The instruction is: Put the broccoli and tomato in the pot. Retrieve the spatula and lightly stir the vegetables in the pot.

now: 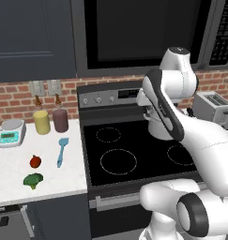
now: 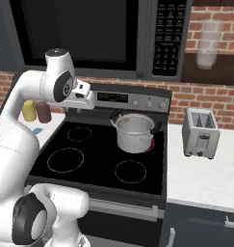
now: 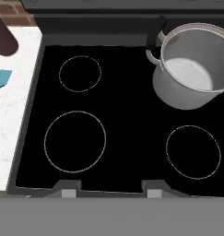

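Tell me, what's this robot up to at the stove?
It's at the start of a cooking chore and holds nothing yet. Its gripper hangs above the black stovetop. The steel pot sits empty on the back right burner. On the counter to the left lie the broccoli, the tomato and the blue spatula, all untouched, near two jars and a scale.

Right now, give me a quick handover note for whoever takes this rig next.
Gripper: above the stovetop, nothing held; whether open or shut can't be told.
Pot: on the back right burner, nothing in it.
Tomato and broccoli: on the counter left of the stove.
Spatula: on that counter, nearer the stove.
Done: nothing.
Left: both vegetables into the pot, fetch the spatula, stir lightly.
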